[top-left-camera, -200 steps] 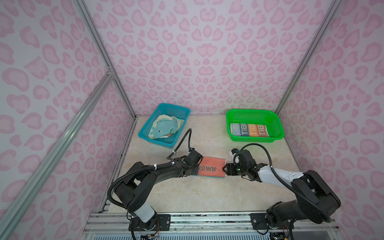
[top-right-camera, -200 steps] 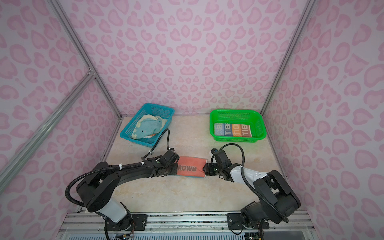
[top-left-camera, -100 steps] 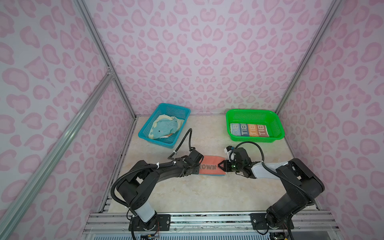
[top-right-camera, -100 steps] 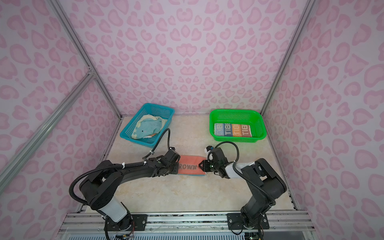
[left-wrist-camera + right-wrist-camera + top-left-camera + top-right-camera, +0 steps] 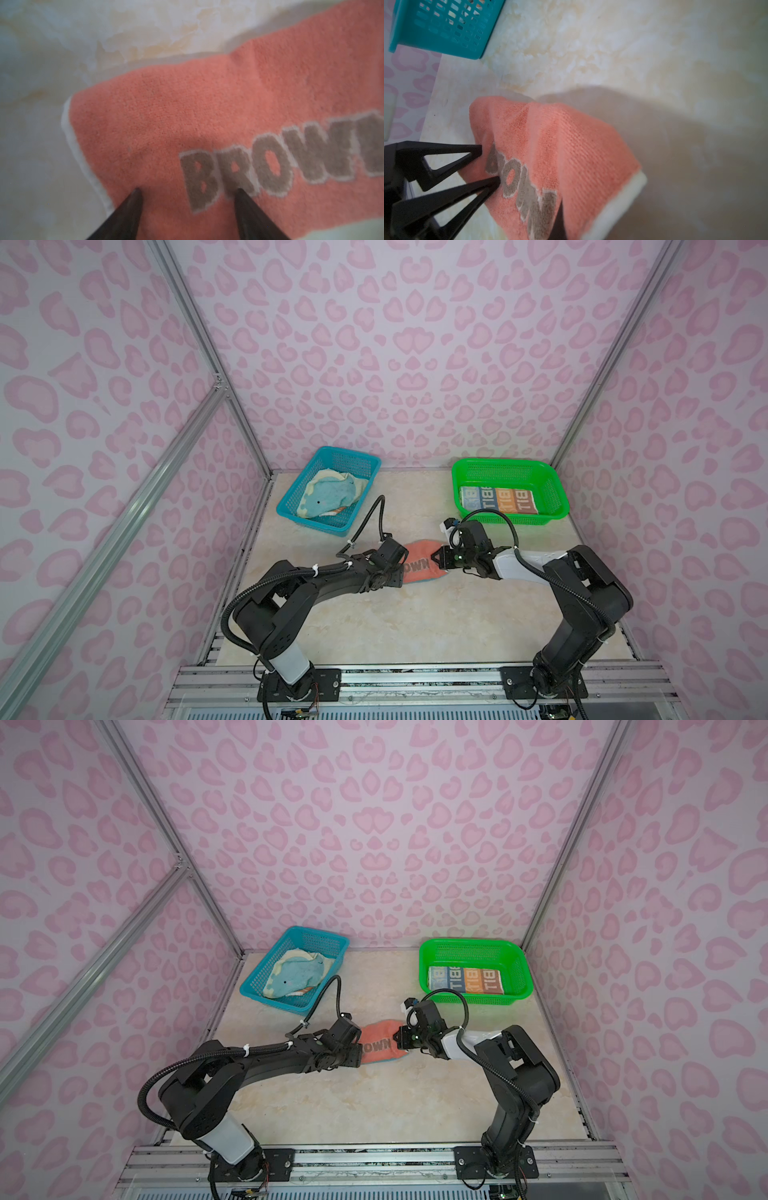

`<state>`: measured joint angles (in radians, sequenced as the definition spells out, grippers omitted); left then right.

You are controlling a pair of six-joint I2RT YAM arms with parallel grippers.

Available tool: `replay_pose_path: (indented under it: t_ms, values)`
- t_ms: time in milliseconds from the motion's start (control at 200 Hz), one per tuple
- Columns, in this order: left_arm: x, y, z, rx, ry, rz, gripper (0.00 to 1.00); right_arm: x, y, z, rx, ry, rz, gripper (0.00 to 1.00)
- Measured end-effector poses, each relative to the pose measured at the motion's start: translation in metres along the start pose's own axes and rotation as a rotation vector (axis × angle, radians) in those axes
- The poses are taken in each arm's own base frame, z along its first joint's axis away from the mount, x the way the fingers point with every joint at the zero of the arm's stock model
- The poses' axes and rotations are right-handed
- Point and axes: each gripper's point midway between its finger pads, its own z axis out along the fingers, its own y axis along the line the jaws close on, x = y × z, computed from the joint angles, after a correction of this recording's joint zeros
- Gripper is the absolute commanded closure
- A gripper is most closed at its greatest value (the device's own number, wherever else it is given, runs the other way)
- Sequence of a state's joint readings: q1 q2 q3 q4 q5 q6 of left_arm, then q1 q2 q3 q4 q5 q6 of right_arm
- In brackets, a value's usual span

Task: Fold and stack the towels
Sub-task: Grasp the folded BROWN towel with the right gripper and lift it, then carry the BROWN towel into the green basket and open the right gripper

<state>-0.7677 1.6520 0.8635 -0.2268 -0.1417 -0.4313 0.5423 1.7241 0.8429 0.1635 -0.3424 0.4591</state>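
Picking up folded coral towel (image 5: pixel 419 562), centre of worktop (image 5: pixel 415 626). Left tool (image 5: pixel 188 191) spread open, tips on left end. Right tool (image 5: pixel 437 561) clamped on right edge, raised. Next, probably: carry whole towel to green basket. Further back: whale towel (image 5: pixel 328 497) in blue basket (image 5: pixel 320 522), striped towel (image 5: pixel 498 499) folded in green basket (image 5: pixel 507 520), both well apart from the coral towel.

Black left arm (image 5: pixel 332 578) and right arm (image 5: pixel 586 589) carry white link covers (image 5: pixel 519 566), looped cables (image 5: pixel 492 512), zip ties (image 5: pixel 314 571)
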Motion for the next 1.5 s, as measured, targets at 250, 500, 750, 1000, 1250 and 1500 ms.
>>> replay_pose_path:
  t_ms: [250,500,750,1000,1250,1500]
  values:
    - [-0.029,0.004,-0.039,0.029,-0.118,-0.03,0.02,-0.06,-0.003,-0.008,0.086,-0.035,-0.121,1.0]
    - [-0.046,0.009,-0.074,0.065,-0.232,-0.055,0.02,-0.136,-0.019,-0.017,0.164,-0.065,-0.215,1.0]
    - [-0.049,0.015,-0.082,0.049,-0.262,-0.062,0.02,-0.22,-0.047,-0.049,0.239,-0.146,-0.274,1.0]
    - [-0.049,0.019,-0.083,0.034,-0.267,-0.066,0.01,-0.259,-0.099,-0.082,0.314,-0.188,-0.24,1.0]
    - [-0.048,0.022,-0.083,0.019,-0.264,-0.066,0.01,-0.252,-0.153,-0.11,0.381,-0.15,-0.178,1.0]
    - [-0.045,0.024,-0.08,0.003,-0.246,-0.064,0.01,-0.215,-0.205,-0.131,0.443,-0.085,-0.084,1.0]
